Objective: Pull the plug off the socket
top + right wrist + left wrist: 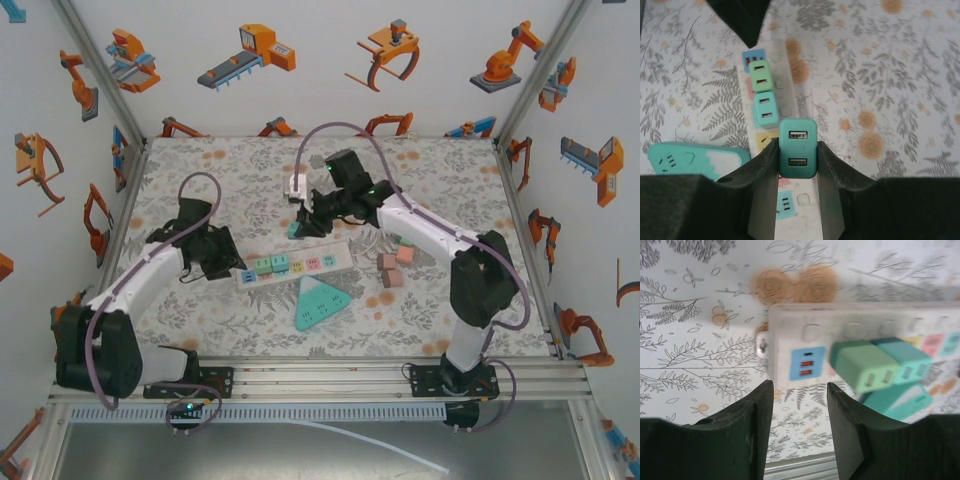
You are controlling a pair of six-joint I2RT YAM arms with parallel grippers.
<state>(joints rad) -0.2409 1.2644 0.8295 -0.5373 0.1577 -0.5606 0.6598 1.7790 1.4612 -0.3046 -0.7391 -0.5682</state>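
A: What's coming off your left wrist camera?
B: My left claw (800, 390) is about half open over the tabletop (690, 340). Just beyond it I see the power strip (860, 320) end (blue USB panel (807, 362) there), with a green plug (857, 365) and a teal plug (902, 357) seated alongside.

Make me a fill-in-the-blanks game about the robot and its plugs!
The right gripper is shut on a teal plug with ___ USB ports.
The green plug and the second teal plug sit in the white ___.
The fingers of the left gripper are ___.
The loose teal socket block is shaped like a ___.
Missing words: two; power strip; open; triangle.
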